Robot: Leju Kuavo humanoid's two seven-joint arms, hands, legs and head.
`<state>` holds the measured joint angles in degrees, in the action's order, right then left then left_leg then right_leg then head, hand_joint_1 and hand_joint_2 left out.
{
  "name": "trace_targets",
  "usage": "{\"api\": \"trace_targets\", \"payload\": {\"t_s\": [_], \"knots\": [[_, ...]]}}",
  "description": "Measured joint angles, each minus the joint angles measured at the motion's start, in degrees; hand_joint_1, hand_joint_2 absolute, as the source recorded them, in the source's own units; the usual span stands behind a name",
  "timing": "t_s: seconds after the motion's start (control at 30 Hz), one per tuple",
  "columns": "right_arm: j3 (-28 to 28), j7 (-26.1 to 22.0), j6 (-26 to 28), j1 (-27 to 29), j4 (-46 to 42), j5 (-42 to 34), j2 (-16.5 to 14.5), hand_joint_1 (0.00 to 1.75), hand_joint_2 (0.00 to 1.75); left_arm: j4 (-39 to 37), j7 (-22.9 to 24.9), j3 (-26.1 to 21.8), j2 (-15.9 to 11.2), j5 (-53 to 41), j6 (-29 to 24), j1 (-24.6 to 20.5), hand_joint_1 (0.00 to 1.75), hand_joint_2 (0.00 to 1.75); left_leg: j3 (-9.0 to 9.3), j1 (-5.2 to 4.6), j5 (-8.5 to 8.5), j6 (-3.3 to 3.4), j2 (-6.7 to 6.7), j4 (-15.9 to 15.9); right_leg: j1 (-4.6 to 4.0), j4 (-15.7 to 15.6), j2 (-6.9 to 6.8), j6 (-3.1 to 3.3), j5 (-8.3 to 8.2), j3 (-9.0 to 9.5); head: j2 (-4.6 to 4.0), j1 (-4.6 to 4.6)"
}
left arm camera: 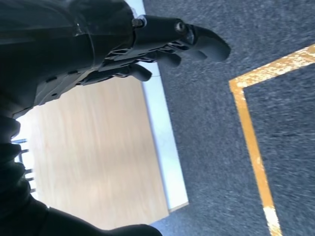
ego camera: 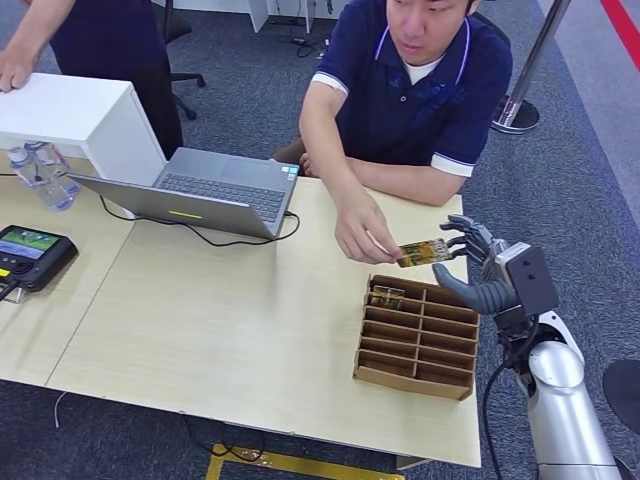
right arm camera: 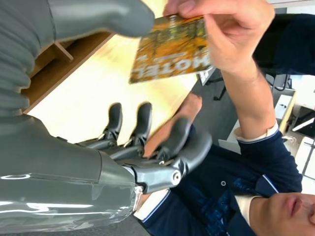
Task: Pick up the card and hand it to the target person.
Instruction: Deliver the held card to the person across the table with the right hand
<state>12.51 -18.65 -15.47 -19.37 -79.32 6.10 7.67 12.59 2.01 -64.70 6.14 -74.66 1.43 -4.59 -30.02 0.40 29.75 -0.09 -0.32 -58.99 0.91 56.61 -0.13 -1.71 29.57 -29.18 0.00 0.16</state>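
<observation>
The orange and green card (ego camera: pixel 425 252) hangs above the far edge of the wooden slotted box (ego camera: pixel 419 335). The seated person's hand (ego camera: pixel 362 232) pinches its left end. My right hand (ego camera: pixel 472 265) sits just right of the card with fingers spread. In the right wrist view the card (right arm camera: pixel 171 46) is in the person's fingers (right arm camera: pixel 226 29), my thumb (right arm camera: pixel 104 17) lies beside its edge, and my fingers (right arm camera: pixel 148 147) stand apart from it. A second card (ego camera: pixel 386 296) lies in a far slot of the box. My left hand (left arm camera: pixel 148 49) hangs beside the table edge, holding nothing.
A grey laptop (ego camera: pixel 211 190) with a cable sits on the far middle of the table (ego camera: pixel 226 320). A white box (ego camera: pixel 75 115), plastic bottles (ego camera: pixel 45 175) and a black screen device (ego camera: pixel 30 255) are at the left. A second person (ego camera: pixel 113 40) stands at the far left.
</observation>
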Motion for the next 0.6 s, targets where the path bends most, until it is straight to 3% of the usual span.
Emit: {"api": "trace_targets", "payload": {"t_s": [0.4,0.47,0.53,0.6], "knots": [[0.0,0.1,-0.2,0.4,0.0,0.4,0.0,0.00,1.75,0.0,0.1,0.0,0.0,-0.1,0.0,0.0,0.00,1.75,0.00,0.00,0.00,0.00,0.00,0.0,0.00,0.0,0.00,0.00,0.00,0.00,0.00,0.01],[0.0,0.1,-0.2,0.4,0.0,0.5,0.0,0.07,1.75,0.0,0.1,0.0,0.0,-0.1,0.0,0.0,0.00,0.87,0.00,0.00,0.00,0.00,0.00,0.0,0.00,0.0,0.00,0.00,0.00,0.00,0.00,0.01],[0.0,0.1,-0.2,0.4,0.0,0.6,0.0,0.59,1.75,0.0,0.1,0.0,0.0,-0.1,-0.1,0.0,0.00,0.00,0.01,0.00,0.00,0.00,0.00,0.0,0.00,0.0,0.00,0.00,0.00,0.00,0.00,0.01],[-0.1,0.1,-0.1,0.5,0.0,0.6,0.0,1.09,1.75,0.0,0.0,0.0,0.0,-0.1,-0.2,0.0,0.00,0.00,0.01,0.00,0.00,0.00,0.00,0.0,0.00,0.0,0.00,0.00,0.00,0.00,0.00,0.01]]}}
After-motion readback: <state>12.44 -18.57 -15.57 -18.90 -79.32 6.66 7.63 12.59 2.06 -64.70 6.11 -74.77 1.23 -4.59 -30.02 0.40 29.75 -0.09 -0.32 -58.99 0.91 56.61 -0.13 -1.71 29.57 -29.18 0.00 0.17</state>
